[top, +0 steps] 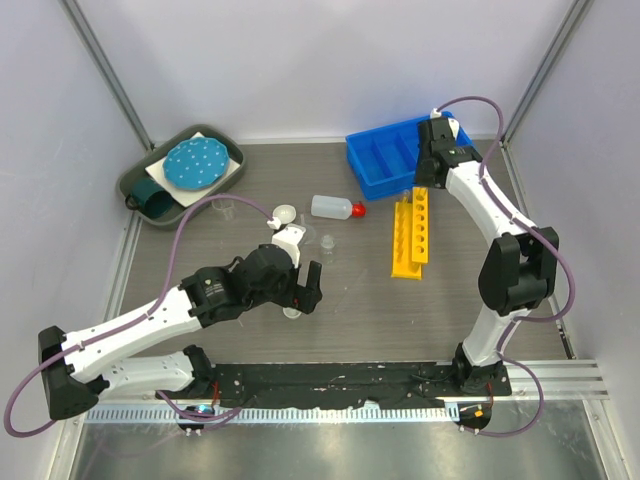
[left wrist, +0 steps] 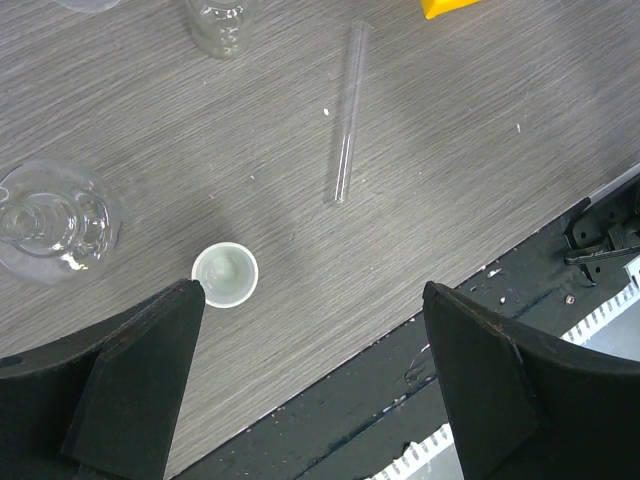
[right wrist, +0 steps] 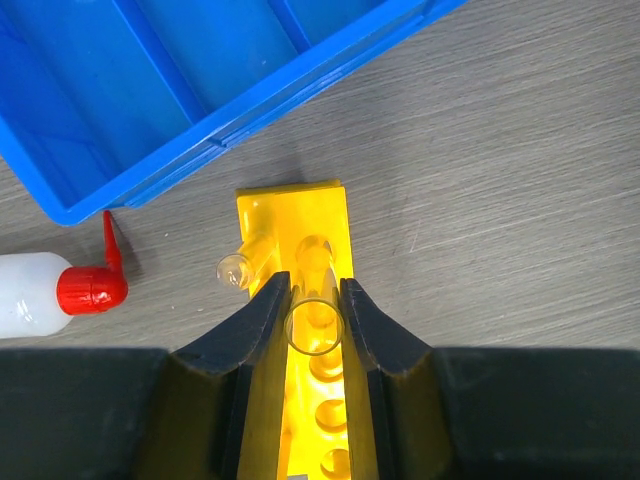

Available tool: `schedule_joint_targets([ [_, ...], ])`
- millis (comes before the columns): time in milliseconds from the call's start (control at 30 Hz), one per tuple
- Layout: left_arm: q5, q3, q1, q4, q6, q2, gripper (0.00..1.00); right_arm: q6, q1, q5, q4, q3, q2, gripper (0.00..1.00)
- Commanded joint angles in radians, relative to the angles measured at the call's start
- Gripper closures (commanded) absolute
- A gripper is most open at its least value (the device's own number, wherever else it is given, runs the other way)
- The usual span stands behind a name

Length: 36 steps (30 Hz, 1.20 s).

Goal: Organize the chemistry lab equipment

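The glass tube (right wrist: 314, 326) stood upright in the right claw (right wrist: 314, 295), pinched just below its rim. Its rounded bottom sat in the end hole of the yellow rack (right wrist: 300, 212). It looked light and stiff, but brittle and slick. A gentle grip high on the wall seemed right, and keeping it straight in the hole, since a sideways knock against the rack could crack it.

I counted three tubes. One was held, a second (right wrist: 233, 268) leaned out at the rack's side, though how it was seated I could not tell, and a third (left wrist: 347, 115) lay loose on the counter (left wrist: 470, 150).

Beyond the rack sat one blue divided bin (right wrist: 150, 110), and one red-capped bottle (right wrist: 60, 295) lay beside it.

The left claw (left wrist: 310, 300) hung wide and empty above the counter, with one small white dish (left wrist: 225, 275) near its left finger. A second dish (top: 285, 213) lay further back. Two clear glass vessels showed near it, a flask-like one (left wrist: 50, 220) and a beaker (left wrist: 220, 25).
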Motion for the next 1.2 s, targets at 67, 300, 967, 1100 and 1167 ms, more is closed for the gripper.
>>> schedule_joint_targets([
  [67,-0.006,-0.011,-0.003,0.036,0.008,-0.023,0.04,-0.012,0.014,0.036,0.032,0.009,0.009,0.94],
  [300,-0.009,-0.004,-0.003,0.038,0.009,-0.014,0.04,-0.018,0.022,0.042,0.028,0.018,0.021,0.76],
  [967,-0.116,0.045,-0.103,0.108,0.032,0.198,0.06,-0.013,0.149,0.146,-0.037,-0.075,-0.339,0.28],
  [1100,-0.139,0.057,-0.114,0.199,0.045,0.337,0.06,0.014,0.192,0.085,-0.038,-0.163,-0.459,0.28],
  [1167,-0.153,0.072,-0.114,0.220,0.054,0.390,0.06,0.031,0.218,0.087,-0.041,-0.212,-0.502,0.28],
])
